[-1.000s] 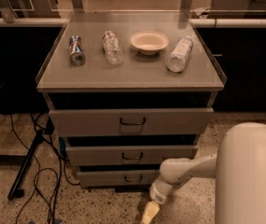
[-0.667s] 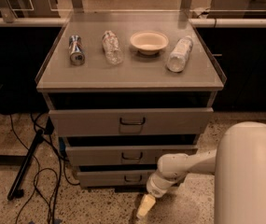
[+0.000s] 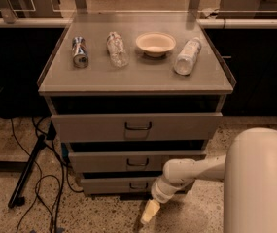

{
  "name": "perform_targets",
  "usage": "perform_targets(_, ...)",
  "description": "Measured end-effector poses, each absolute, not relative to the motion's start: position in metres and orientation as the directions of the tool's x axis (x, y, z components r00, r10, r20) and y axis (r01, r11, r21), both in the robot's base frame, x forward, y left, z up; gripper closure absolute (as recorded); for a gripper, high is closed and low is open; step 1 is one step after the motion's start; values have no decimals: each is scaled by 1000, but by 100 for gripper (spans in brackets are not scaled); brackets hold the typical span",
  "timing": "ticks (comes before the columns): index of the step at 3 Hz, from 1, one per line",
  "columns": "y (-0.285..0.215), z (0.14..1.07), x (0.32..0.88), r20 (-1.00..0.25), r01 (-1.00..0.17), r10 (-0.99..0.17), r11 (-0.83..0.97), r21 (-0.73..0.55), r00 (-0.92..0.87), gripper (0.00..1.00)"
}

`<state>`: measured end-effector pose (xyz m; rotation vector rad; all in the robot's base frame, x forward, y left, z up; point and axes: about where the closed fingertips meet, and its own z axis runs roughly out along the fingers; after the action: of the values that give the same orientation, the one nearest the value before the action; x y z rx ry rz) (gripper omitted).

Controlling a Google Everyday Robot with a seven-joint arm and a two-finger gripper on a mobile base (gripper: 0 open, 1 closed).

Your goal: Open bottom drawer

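Note:
The bottom drawer (image 3: 113, 185) is the lowest and narrowest grey front of the cabinet, with a small dark loop handle (image 3: 137, 185). It stands out only slightly, less than the two drawers above it. My gripper (image 3: 149, 211) hangs from the white arm (image 3: 191, 171) just above the floor. It is in front of the drawer, below and a little right of the handle, and not touching it.
The middle drawer (image 3: 137, 161) and top drawer (image 3: 137, 126) sit partly pulled out above. The cabinet top (image 3: 143, 76) holds a can (image 3: 80, 51), a clear bottle (image 3: 116, 48), a bowl (image 3: 155, 43) and a white bottle (image 3: 186, 56). Cables and a stand leg (image 3: 28, 169) lie on the floor at left.
My gripper has moved left and slightly up, closer to the bottom drawer front. The drawers have not moved.

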<state>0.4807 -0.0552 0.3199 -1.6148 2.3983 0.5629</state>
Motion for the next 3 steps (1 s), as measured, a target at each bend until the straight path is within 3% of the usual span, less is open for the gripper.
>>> perform_targets(1, -55, 312, 476, -379, -921, -842, 327, 210, -385, 0)
perform_targets(3, -51, 276, 527, -436, -920, -810, 348, 182, -392, 0)
